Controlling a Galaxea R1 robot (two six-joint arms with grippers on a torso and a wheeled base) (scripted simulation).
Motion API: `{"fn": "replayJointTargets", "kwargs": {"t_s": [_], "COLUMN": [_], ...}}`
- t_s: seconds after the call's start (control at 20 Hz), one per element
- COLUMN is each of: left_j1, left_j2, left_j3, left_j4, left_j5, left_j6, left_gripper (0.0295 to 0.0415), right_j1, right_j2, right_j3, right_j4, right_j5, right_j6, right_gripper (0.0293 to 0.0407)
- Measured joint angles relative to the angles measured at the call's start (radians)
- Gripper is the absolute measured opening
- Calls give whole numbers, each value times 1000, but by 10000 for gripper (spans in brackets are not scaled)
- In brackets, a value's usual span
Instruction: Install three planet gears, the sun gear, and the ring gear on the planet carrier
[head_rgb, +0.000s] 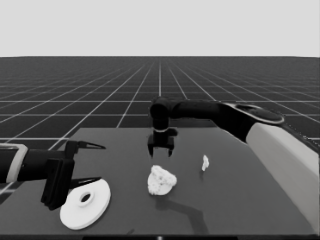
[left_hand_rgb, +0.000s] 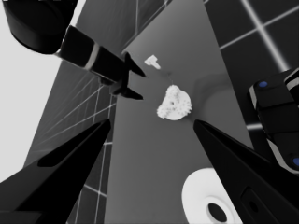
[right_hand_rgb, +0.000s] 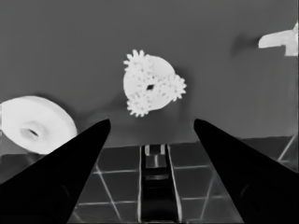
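Observation:
The smaller round part (head_rgb: 161, 180) lies mid-table with small toothed gears (right_hand_rgb: 176, 87) on it. In the right wrist view three gears poke past its rim (right_hand_rgb: 156, 70), and only a tiny dark hole shows at its centre. My right gripper (head_rgb: 161, 152) hangs open and empty above the table just behind this stack (left_hand_rgb: 174, 103). The larger round part (head_rgb: 80, 202) lies flat at the front left. The left gripper (head_rgb: 100, 163) waits open over it without holding it.
A thin white piece (head_rgb: 205, 162) lies to the right of the stack, also seen as the thin white piece (right_hand_rgb: 280, 39) in the right wrist view. The right arm's pale forearm (head_rgb: 285, 145) crosses the table's right side. The table's front edge runs close below the larger round part (right_hand_rgb: 35, 123).

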Motion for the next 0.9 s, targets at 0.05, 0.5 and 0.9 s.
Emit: {"fn": "replayJointTargets", "kwargs": {"t_s": [0.05, 0.5, 0.9], "left_j1": [0, 0, -43], "left_j2": [0, 0, 176], "left_j3": [0, 0, -193], "left_j4": [0, 0, -132], "left_j5": [0, 0, 928], "left_j6": [0, 0, -1209], "left_gripper": [385, 385, 401], "right_j1": [11, -530, -572], "right_j2": [1, -1180, -1291], "right_j3": [-5, 1167, 1265], "right_j4": [11, -667, -719], "right_j5": [0, 372, 401], "right_j6": [-35, -1079, -1156], "right_gripper": [385, 385, 385]}}
